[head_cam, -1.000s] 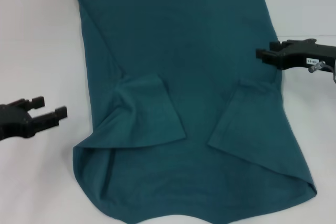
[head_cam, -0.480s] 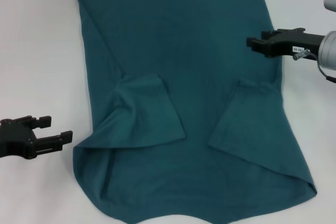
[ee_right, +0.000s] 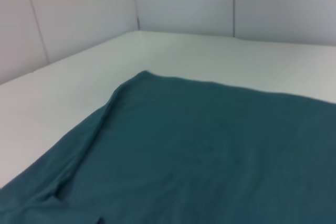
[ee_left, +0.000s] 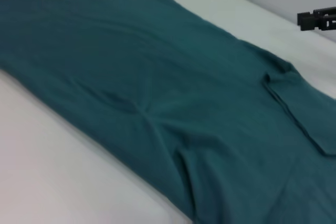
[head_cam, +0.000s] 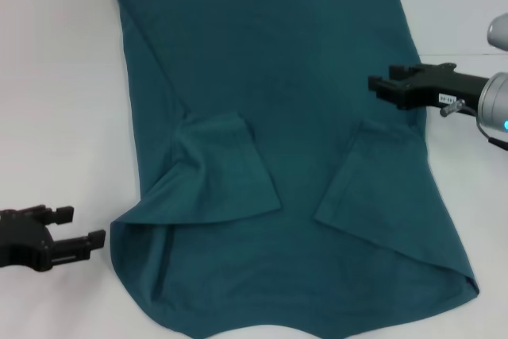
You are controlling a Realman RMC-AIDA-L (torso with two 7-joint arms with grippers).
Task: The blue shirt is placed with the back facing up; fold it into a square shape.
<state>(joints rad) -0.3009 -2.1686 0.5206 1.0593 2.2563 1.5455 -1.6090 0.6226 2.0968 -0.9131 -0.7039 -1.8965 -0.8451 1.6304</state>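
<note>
The place looked like a robot test room or a lab, not a home. The work surface was a plain white table with nothing personal on it. Behind it stood white panel walls with straight seams that met in a corner. Of two black robot grippers, the left gripper hung beside and the right gripper hung over one blue shirt that lay spread flat.
</note>
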